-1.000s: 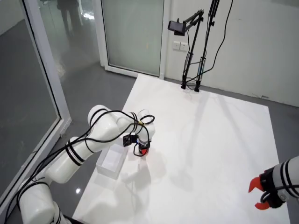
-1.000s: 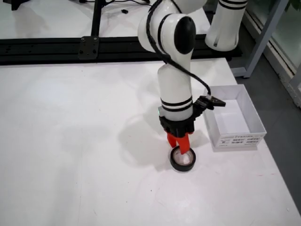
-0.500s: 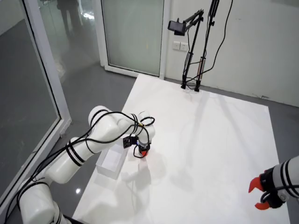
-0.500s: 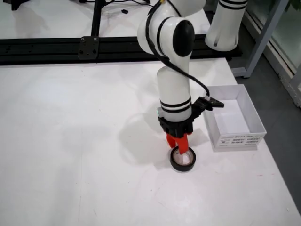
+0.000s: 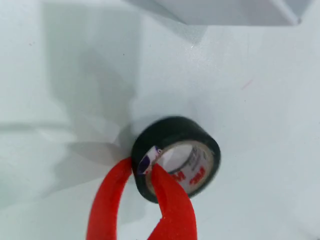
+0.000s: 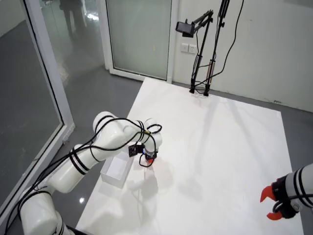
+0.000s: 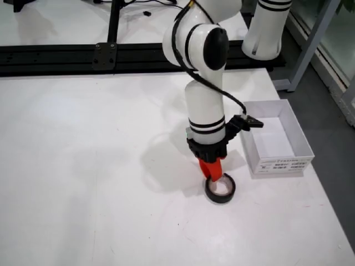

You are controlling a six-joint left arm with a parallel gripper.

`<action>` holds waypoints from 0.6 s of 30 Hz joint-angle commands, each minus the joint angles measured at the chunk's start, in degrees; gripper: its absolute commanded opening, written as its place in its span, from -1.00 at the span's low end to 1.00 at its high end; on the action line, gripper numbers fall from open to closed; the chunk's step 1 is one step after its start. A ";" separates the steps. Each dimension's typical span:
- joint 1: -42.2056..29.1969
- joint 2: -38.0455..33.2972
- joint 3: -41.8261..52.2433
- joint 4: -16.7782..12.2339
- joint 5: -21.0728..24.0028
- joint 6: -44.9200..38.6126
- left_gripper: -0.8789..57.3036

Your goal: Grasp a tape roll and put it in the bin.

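The red two-fingered end effector (image 5: 142,172) pinches the wall of the black tape roll with a white core (image 5: 176,157), one finger inside the ring and one outside. The roll seems just off the white surface (image 7: 83,166), left of the white open-top cardboard bin (image 7: 275,138) in the side view. The grip covers only a small part of the wall, so the roll may tilt or slip out on the way.

in the view that rides on the gripper, the two red fingers (image 5: 170,200) run off the bottom edge, and the white cardboard bin (image 5: 225,11) is cut by the top edge. from the high room view the black tape roll (image 6: 149,159) is too small to make out. in the table view only one finger tip is hidden inside the roll's core.
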 commanded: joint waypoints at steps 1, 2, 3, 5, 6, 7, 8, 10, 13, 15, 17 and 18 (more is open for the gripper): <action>-0.49 0.94 -1.97 -1.30 1.03 0.79 -1.00; -0.84 0.94 -2.59 -1.39 1.83 1.05 -1.00; -1.19 0.94 -3.47 -1.39 2.97 1.49 -1.00; -1.98 0.76 -6.02 -1.12 5.78 2.81 -1.00; -2.24 0.76 -7.69 -1.03 7.27 3.52 -1.00; -2.51 0.76 -9.44 -1.03 8.94 4.31 -1.00; -2.77 0.76 -11.03 -0.95 10.35 4.92 -1.00; -3.39 0.76 -14.19 -0.95 13.25 5.80 -1.00; -4.18 0.50 -18.58 -0.77 17.47 7.12 -1.00; -4.62 -0.12 -21.04 -0.51 20.19 7.65 -1.00; -4.70 -1.17 -22.19 -0.42 21.95 8.00 -1.00; -4.79 -2.23 -21.84 -0.51 22.22 8.00 -1.00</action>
